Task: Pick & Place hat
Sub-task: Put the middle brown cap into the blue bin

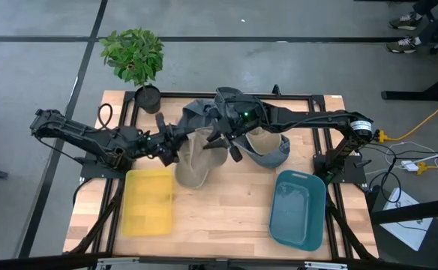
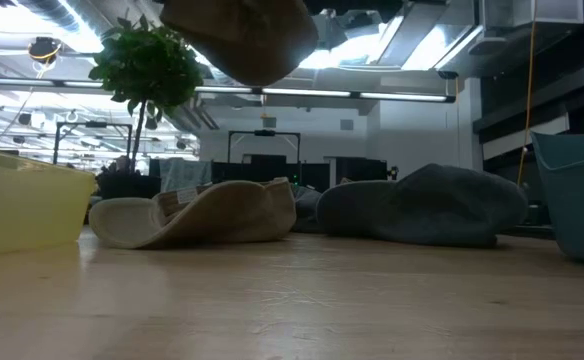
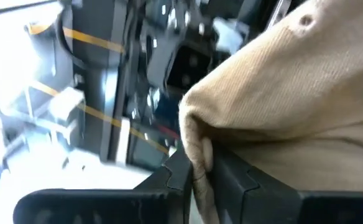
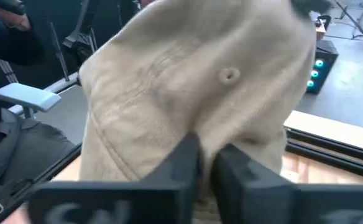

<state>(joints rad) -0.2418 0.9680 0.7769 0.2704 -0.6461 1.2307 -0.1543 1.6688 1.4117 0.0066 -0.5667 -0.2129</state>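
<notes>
A tan hat (image 1: 196, 161) hangs high over the middle of the table, between my two arms; the low view shows it (image 2: 257, 35) well above the tabletop. My left gripper (image 1: 175, 146) (image 3: 200, 171) is shut on it from the table's left. My right gripper (image 1: 219, 142) (image 4: 207, 158) is shut on it from the right. A second tan hat (image 2: 202, 215) lies on the table below, brim down, beside a grey hat (image 2: 422, 205) (image 1: 268, 146). My left gripper pinches a bunched fold of the tan hat's cloth (image 3: 197, 146) between its two fingers, coming level from the table's left. The hat is lifted clear of the table. My right gripper pinches the cloth of the hat's crown (image 4: 206, 134), just below a small eyelet, between its two fingers. It comes from the table's right, pointing slightly down. The hat bulges up beyond the fingers, clear of the table.
A yellow bin (image 1: 149, 200) stands at the near left and a teal bin (image 1: 298, 208) at the near right. A potted plant (image 1: 134, 56) stands at the far left edge. More dark grey cloth (image 1: 200, 112) lies behind the held hat.
</notes>
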